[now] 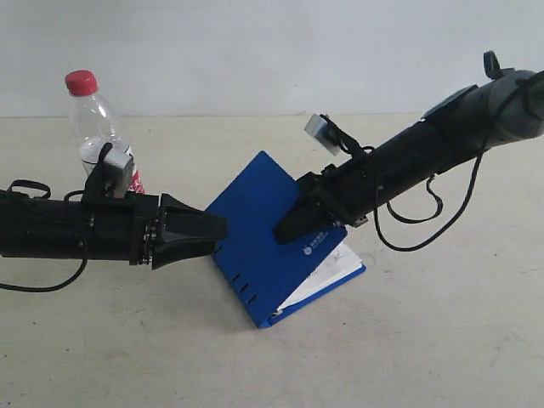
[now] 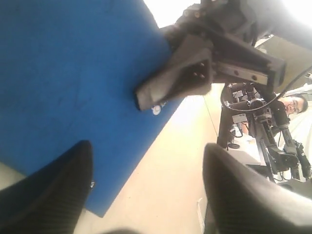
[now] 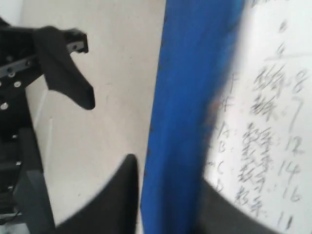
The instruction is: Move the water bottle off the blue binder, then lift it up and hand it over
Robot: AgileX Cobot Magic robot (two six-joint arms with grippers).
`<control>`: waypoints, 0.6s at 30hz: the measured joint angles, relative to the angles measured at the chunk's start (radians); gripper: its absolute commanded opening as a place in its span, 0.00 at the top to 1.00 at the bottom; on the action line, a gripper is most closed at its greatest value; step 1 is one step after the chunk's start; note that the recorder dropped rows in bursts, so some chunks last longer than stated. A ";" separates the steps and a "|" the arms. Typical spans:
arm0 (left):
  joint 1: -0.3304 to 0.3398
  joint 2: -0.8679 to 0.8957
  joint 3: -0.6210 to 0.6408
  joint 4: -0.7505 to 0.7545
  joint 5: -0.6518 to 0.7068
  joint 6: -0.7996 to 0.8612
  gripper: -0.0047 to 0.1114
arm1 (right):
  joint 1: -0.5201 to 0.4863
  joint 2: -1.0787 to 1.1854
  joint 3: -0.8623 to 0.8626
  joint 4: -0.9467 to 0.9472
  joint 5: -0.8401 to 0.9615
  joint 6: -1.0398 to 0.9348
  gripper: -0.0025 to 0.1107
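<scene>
Exterior view: water bottle (image 1: 95, 127) is standing upright on worktop (image 1: 442, 340), off the blue binder (image 1: 263, 242). My left gripper (image 2: 146, 195) is partly open, empty. Right gripper (image 1: 285, 228) is straddling the binder's raised cover (image 3: 190, 97); I cannot tell whether it is pinching.

Blue binder (image 2: 73, 73): the royal-blue cover fills much of the view.
Right gripper (image 2: 151, 95): one dark finger lies against the cover, its tip beside a small white logo (image 2: 157, 108).
Left gripper (image 2: 146, 161): two dark fingers (image 2: 58, 185), partly open.
Table (image 2: 165, 165): pale beige beyond the cover's edge.
Background: person (image 2: 292, 105) in glasses among dark equipment.
</scene>
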 measured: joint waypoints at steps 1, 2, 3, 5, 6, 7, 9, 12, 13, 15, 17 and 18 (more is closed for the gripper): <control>0.000 0.000 0.000 0.000 0.000 0.000 0.43 | 0.000 0.000 -0.008 0.000 -0.002 -0.004 0.98; 0.003 0.000 0.000 0.000 0.000 0.000 0.43 | 0.000 0.000 -0.019 0.000 -0.002 -0.019 0.98; 0.007 0.000 0.000 0.000 0.000 0.000 0.43 | 0.000 0.000 -0.021 -0.002 0.000 -0.028 0.98; 0.027 0.000 0.000 -0.002 -0.058 -0.002 0.43 | 0.000 0.002 -0.023 0.000 0.001 -0.060 0.98; 0.037 0.000 0.004 -0.004 -0.137 -0.011 0.43 | -0.007 0.002 -0.025 0.024 0.020 -0.092 0.98; 0.039 0.000 0.008 -0.004 -0.170 -0.016 0.43 | -0.018 0.004 -0.025 0.045 0.039 -0.111 0.98; 0.041 0.000 0.019 -0.007 -0.215 -0.021 0.43 | -0.074 0.004 -0.025 0.154 0.078 -0.150 0.98; 0.041 0.000 0.019 -0.007 -0.218 0.000 0.43 | -0.137 -0.004 -0.028 0.212 0.075 -0.148 0.98; 0.041 0.000 0.019 -0.007 -0.200 0.018 0.43 | -0.144 -0.004 -0.028 0.207 0.074 -0.135 0.98; 0.041 0.000 0.003 -0.007 -0.135 0.055 0.43 | -0.145 -0.004 -0.028 0.168 0.073 -0.119 0.98; 0.041 0.009 -0.021 -0.007 -0.061 0.080 0.43 | -0.135 -0.004 -0.028 0.153 0.074 -0.112 0.98; 0.038 0.016 -0.029 -0.007 -0.045 0.085 0.43 | -0.131 -0.004 -0.028 0.153 0.074 -0.112 0.98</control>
